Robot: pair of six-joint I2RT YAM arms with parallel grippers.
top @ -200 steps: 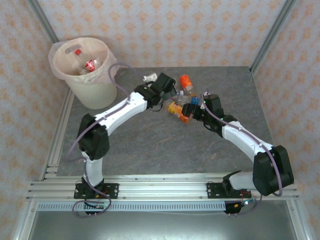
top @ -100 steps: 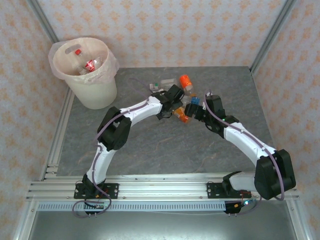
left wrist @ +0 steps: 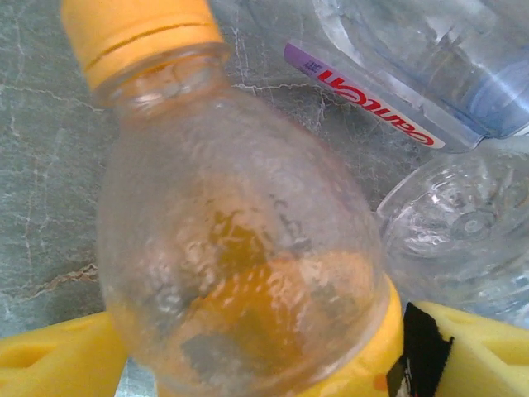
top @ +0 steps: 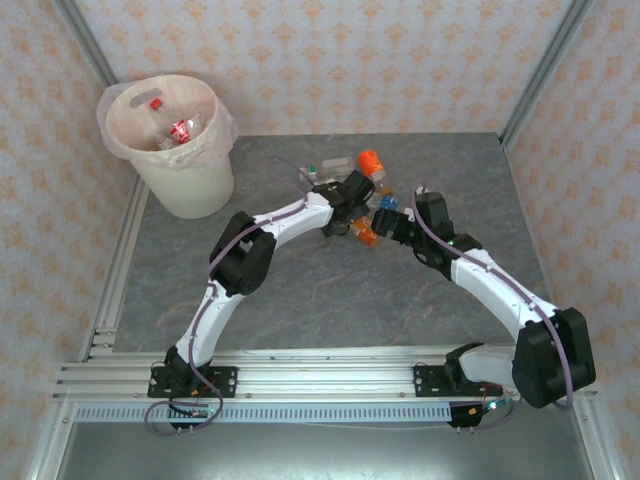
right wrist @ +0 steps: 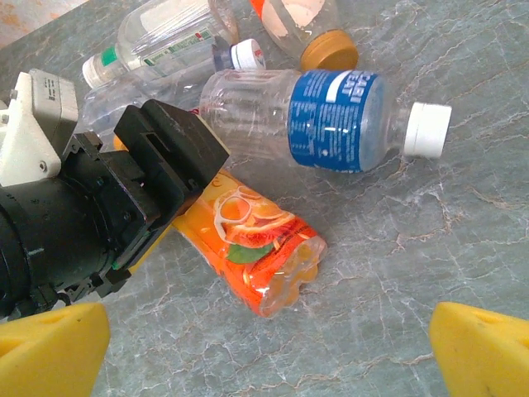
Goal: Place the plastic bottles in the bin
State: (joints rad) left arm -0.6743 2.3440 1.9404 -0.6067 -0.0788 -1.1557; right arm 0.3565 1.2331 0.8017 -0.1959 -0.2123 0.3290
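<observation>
Several plastic bottles [right wrist: 165,37] are lying jumbled on the grey worktop [top: 330,300], well apart from the bin [top: 190,190] in the far left corner. At least two are already sitting inside it, a red-labelled bottle [top: 181,131] among them.

So we're in the pick-up step. The left tool [left wrist: 264,360] is reaching into the pile and straddling the orange-juice bottle [right wrist: 252,236], which is lying on its side with its orange cap pointing away from the wrist. One yellow finger [left wrist: 50,364] is showing on each side of the bottle's belly, right up against it. From this close I can't say whether they're truly pinching or only bracketing it. The bottle looks to be resting on the worktop, not lifted.

The next move, I'd judge, is calling for the left tool's fingers to close.

The right tool [right wrist: 264,347] is hovering just beside the same pile, fingers spread wide, holding and touching nothing.
</observation>
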